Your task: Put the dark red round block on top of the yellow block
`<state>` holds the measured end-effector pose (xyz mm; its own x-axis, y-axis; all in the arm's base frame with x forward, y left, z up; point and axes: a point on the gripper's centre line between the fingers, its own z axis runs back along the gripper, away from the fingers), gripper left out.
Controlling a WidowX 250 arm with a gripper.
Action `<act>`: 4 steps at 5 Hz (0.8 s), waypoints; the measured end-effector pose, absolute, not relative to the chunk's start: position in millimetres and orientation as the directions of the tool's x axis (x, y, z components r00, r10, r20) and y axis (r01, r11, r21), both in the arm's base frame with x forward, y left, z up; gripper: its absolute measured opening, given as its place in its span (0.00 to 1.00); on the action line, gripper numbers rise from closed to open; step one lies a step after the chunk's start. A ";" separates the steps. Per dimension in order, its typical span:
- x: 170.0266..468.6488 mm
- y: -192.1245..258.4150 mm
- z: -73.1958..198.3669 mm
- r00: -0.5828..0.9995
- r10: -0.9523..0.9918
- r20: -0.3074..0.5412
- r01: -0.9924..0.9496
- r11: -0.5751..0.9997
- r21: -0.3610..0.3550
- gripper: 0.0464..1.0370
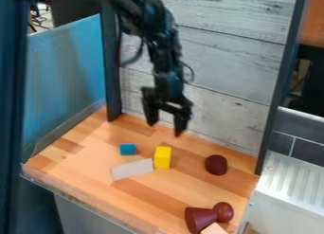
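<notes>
Shows a striped light-brown wooden work surface (88, 138). Above its back part, hangs with a black two-finger gripper (166, 128) spread wide, holding nothing. Has a whitish oblong block (133, 169) near the middle, a dark red cone-shaped piece (199, 219) at front right, a yellow rectangular block (163, 157) nearest below the gripper, and a small blue cube (128, 149) left of the yellow.
</notes>
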<state>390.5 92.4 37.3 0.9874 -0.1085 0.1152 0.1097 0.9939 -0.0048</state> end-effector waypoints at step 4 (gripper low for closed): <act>439.3 27.6 -26.1 0.978 -0.169 0.122 0.175 0.984 -0.042 0.96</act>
<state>439.3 27.6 -26.1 0.9780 -0.1690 0.1225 0.1753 0.9836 -0.0422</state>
